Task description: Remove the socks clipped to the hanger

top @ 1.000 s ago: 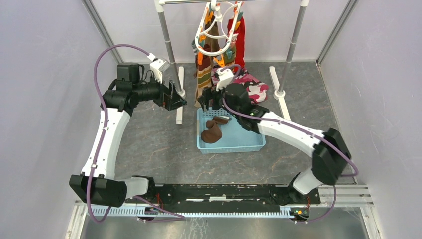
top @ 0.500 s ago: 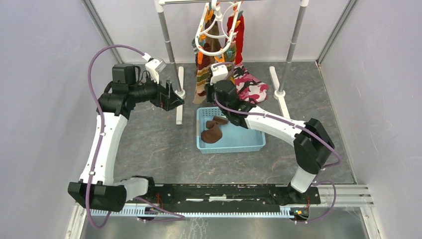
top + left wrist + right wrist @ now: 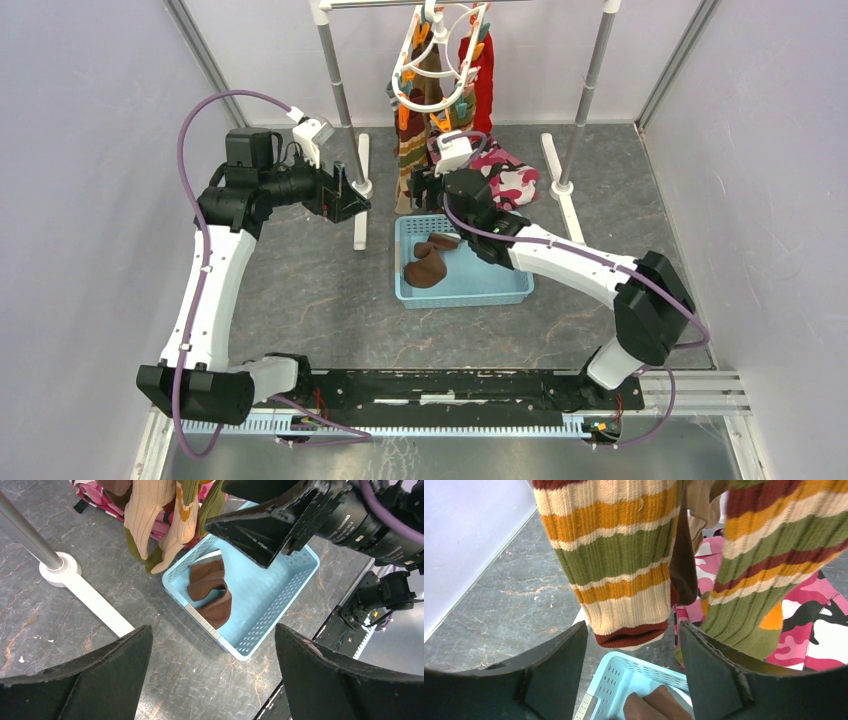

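Note:
The white hanger (image 3: 435, 60) hangs from the rail with orange and teal clips. Striped socks (image 3: 408, 150) and a red sock (image 3: 482, 75) dangle from it. In the right wrist view a striped sock (image 3: 619, 555) hangs with its dark red cuff level with my fingertips, and a second striped sock (image 3: 769, 570) hangs at the right. My right gripper (image 3: 633, 630) is open, its jaws either side of that cuff, not pinching it; it also shows in the top view (image 3: 420, 192). My left gripper (image 3: 211, 630) is open and empty, left of the socks (image 3: 352, 203).
A light blue basket (image 3: 500, 285) holding brown socks (image 3: 428, 265) sits below the hanger, also seen from the left wrist (image 3: 280, 595). A pink camouflage cloth (image 3: 510, 175) lies behind it. The rail stand's white feet (image 3: 360, 200) (image 3: 555, 170) flank the socks.
My right gripper went in toward the hanging socks, then drew back slightly. My left arm shifted a little left and back, then held still.

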Robot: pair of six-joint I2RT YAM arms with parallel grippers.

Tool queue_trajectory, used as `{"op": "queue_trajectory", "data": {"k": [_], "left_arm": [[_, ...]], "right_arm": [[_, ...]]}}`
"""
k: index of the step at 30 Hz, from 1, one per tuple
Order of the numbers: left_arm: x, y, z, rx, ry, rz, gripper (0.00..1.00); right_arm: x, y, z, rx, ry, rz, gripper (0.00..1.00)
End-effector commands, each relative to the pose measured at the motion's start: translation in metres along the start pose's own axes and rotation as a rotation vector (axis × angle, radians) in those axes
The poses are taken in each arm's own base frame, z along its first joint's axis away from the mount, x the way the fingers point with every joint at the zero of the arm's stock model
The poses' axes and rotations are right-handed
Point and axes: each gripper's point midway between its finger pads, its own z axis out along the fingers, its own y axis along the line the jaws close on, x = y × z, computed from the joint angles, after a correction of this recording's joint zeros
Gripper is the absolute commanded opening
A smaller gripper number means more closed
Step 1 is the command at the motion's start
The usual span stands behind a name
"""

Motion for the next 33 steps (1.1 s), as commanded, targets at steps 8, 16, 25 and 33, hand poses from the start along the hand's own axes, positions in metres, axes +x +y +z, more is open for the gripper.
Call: {"op": "queue_trajectory", "data": {"k": [8,16,25,33], "left_arm": [[-0.006,-0.005,-0.004,0.012,-0.025,-0.005,0.96],[-0.008,-0.007,-0.006,0.009,-0.034,-0.002,0.96],[-0.01,-0.008,-0.002,0.022,-0.063,-0.033,0.96],[-0.052,-0.033,0.014,0.189,-0.173,-0.096,0.92]], "right_arm": [[-0.011,0.031,0.036,0.062,-0.034,0.0,0.83],[-0.021,0.008,0.034,0.183,-0.067,-0.022,0.13],[-0.024,0.011,-0.007,0.048,-0.075,-0.001,0.0],[-0.025,0.036,-0.049,-0.184,-0.067,0.093,0.0]]}}
